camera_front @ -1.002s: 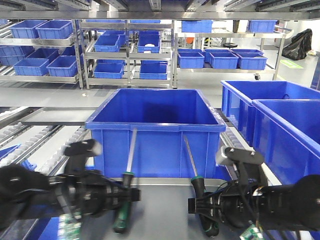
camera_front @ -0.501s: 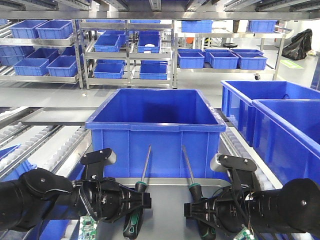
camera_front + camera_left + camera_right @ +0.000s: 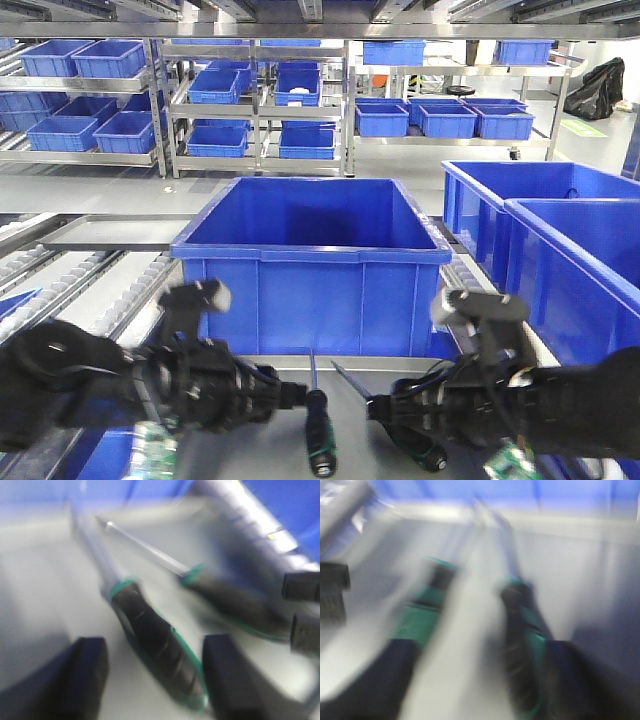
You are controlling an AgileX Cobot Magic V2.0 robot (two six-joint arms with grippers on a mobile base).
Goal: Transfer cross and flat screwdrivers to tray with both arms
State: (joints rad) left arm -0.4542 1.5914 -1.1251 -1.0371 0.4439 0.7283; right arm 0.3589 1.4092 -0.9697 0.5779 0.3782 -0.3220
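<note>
2 screwdrivers on the grey tray [image 3: 352,372] near the worktop's front edge, about mid-width, w/ black-and-green handles toward the camera and shafts aimed at the back edge. Left screwdriver [image 3: 318,428] flat on the tray, shaft nearly straight toward the blue bin [image 3: 312,262]; seen in left wrist view [image 3: 150,640] lying between 2 dark fingers [image 3: 87,672], gaps on both sides, not touching. So left gripper [image 3: 285,397] spread open, holding nothing, just left of that handle. Right screwdriver [image 3: 405,425] angled, tip leaning toward the left one, tips close but apart. Right gripper [image 3: 385,410] at its handle; right wrist view [image 3: 522,645] too blurred: can't tell if fingers closed on it or free. Bin just behind tray's back rim; 2 more blue bins [image 3: 560,260] along right edge.
</note>
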